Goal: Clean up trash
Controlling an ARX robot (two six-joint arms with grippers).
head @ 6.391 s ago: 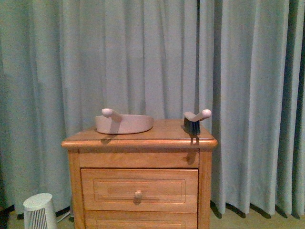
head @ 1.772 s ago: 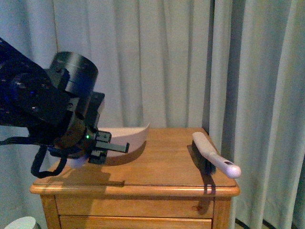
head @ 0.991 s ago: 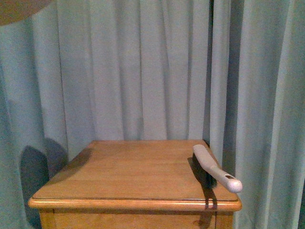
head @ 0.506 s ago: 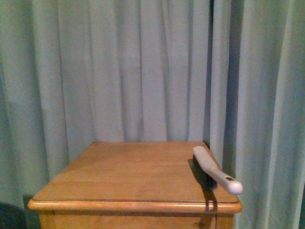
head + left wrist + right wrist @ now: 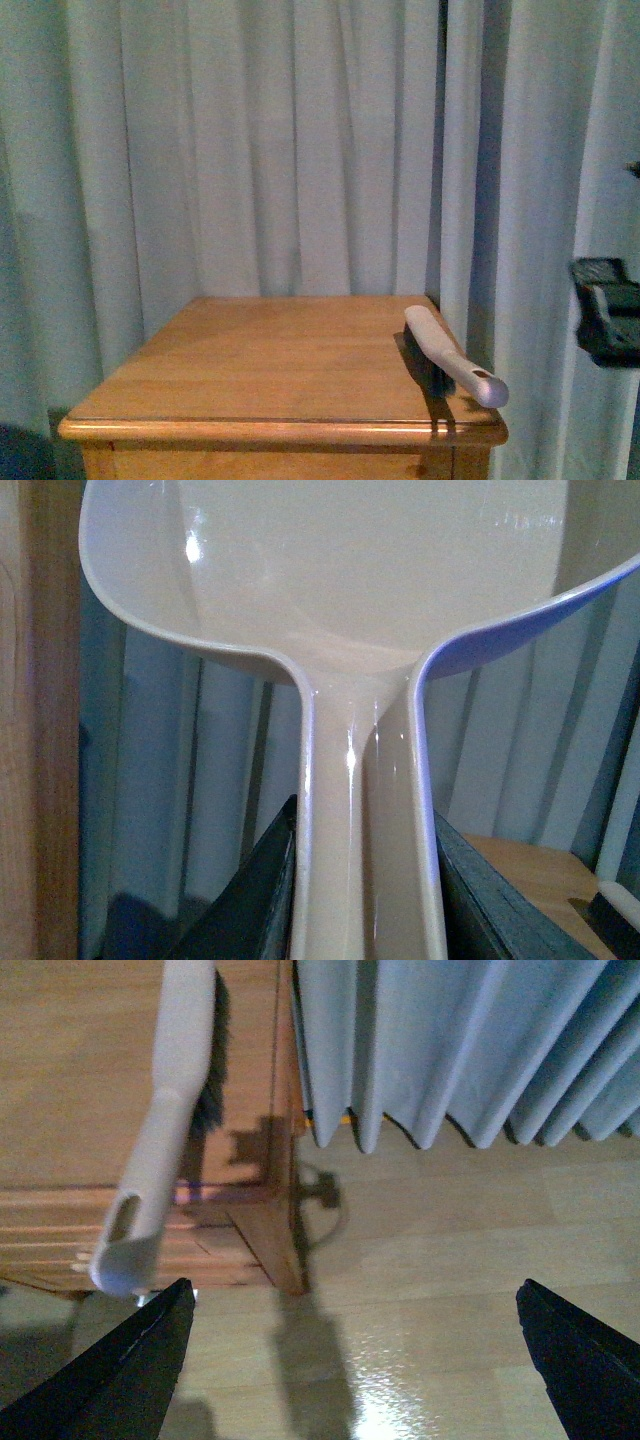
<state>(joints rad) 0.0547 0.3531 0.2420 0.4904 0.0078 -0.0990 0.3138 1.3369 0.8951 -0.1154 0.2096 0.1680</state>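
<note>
The beige-pink dustpan (image 5: 340,590) fills the left wrist view, and my left gripper (image 5: 365,880) is shut on its handle, a black finger (image 5: 265,880) on either side. The dustpan and left arm are out of the front view. My right gripper (image 5: 606,312) shows at the front view's right edge, beside the nightstand. In the right wrist view it (image 5: 352,1295) is open wide and empty above the floor, off the nightstand's corner. No crumpled white trash shows in any view.
A wooden nightstand (image 5: 270,360) stands before grey-blue curtains (image 5: 300,150). A grey hand brush (image 5: 450,355) lies along its right edge, handle past the front; it also shows in the right wrist view (image 5: 160,1130). Pale wood floor (image 5: 450,1260) lies to the nightstand's right.
The left arm has lifted the dustpan off the nightstand and out of the front view. The right gripper has come into view at the right edge. The brush has not moved.
</note>
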